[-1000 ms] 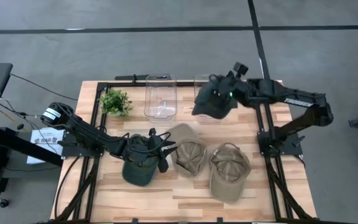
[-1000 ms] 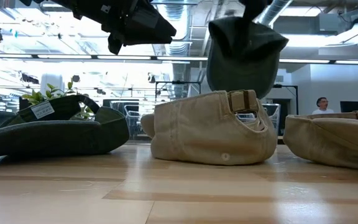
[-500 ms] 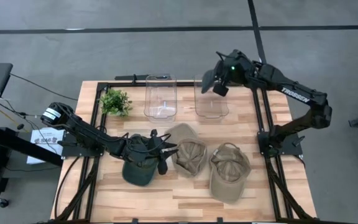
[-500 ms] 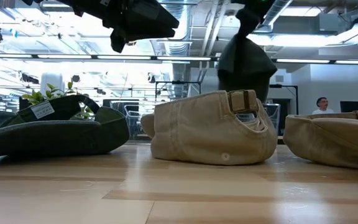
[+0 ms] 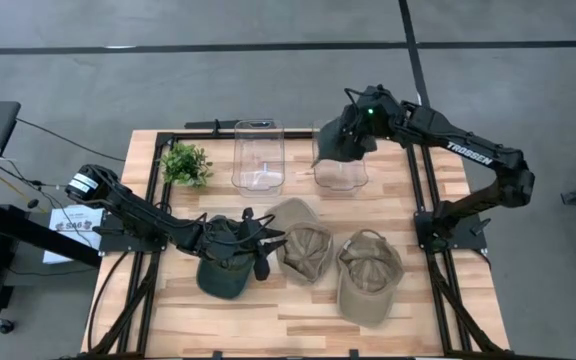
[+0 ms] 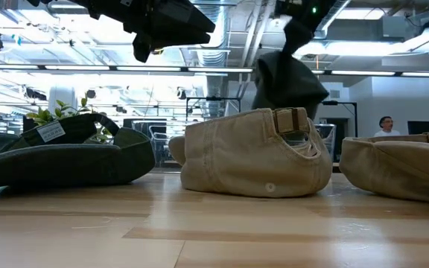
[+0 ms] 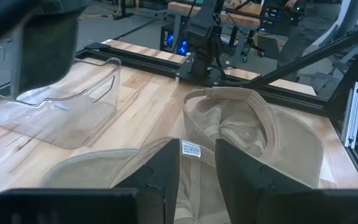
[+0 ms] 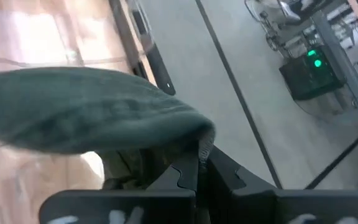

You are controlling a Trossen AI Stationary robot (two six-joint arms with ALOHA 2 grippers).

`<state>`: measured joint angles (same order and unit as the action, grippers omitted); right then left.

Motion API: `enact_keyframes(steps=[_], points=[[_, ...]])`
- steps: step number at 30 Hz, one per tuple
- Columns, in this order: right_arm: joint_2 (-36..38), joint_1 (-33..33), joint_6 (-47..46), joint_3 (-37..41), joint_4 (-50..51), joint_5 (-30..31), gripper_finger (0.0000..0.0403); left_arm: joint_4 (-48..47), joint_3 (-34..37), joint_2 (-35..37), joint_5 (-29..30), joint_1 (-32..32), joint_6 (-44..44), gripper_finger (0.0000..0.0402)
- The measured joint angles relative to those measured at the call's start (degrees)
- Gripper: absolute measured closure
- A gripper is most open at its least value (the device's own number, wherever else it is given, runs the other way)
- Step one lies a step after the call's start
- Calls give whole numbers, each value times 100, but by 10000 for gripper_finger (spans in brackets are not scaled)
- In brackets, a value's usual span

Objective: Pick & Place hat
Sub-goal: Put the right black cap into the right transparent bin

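Right hand (image 5: 348,128) grips one green hat (image 5: 340,143); three on table (image 5: 298,312).

Small potted plant (image 5: 185,163) at table's (image 5: 298,310) back-left corner.

Right gripper (image 5: 353,135) has carried the dark green hat (image 5: 340,142) from over the right clear bin (image 5: 339,172) out past its far edge, then back to hang above it. In the low view the hat has gone from spread wide to bunched narrow.
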<state>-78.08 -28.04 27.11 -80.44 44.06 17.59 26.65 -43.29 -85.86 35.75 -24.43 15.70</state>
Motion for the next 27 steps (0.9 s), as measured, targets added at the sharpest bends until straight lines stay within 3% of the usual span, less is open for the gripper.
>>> enact_keyframes(steps=[15,27], points=[[14,-596,160,332,-274,289,403,4,-2,2,0,0,-39,302],[4,-746,435,332,-365,-766,403,39,-2,2,-1,0,-42,302]])
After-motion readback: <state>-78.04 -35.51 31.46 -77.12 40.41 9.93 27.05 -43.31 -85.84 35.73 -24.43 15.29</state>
